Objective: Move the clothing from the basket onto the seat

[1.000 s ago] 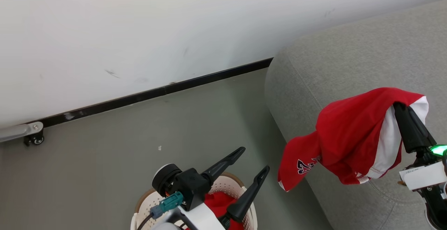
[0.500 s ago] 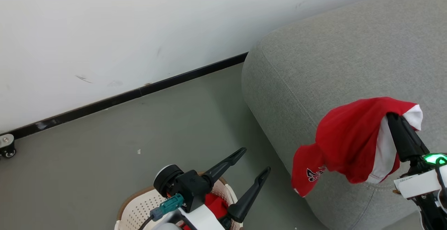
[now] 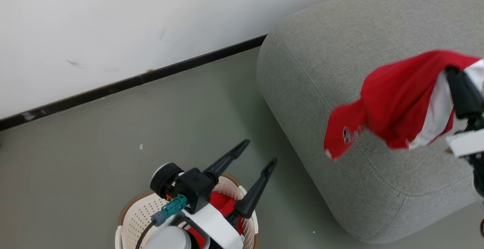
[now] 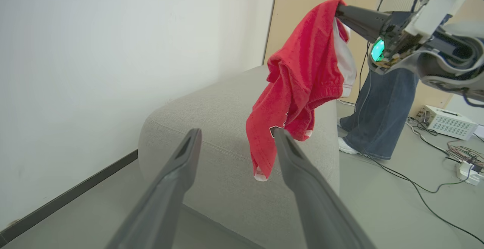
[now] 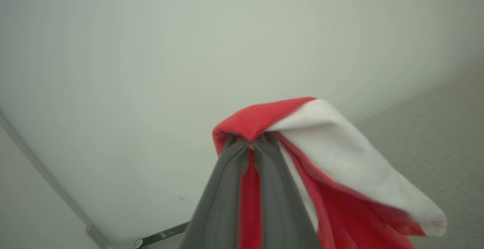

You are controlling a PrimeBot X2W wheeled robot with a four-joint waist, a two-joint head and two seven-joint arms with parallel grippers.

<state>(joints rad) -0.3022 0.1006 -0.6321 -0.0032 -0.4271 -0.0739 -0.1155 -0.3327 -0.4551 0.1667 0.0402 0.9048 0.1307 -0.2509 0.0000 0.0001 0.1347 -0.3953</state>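
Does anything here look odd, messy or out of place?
Nothing broken or spilled. The red jersey dangles crumpled from the shut right gripper over the grey seat, not lying on it. Loose cables trail across the floor beyond it.

A robotics test room set up as a living space: a bare white wall point(image 3: 113, 22) with black skirting point(image 3: 132, 81), a plain grey-green floor point(image 3: 94, 139), one grey seat point(image 3: 321, 71), loose cables point(image 4: 459, 152), a white equipment box point(image 4: 448, 122) and a person point(image 4: 382, 116) in jeans standing by.
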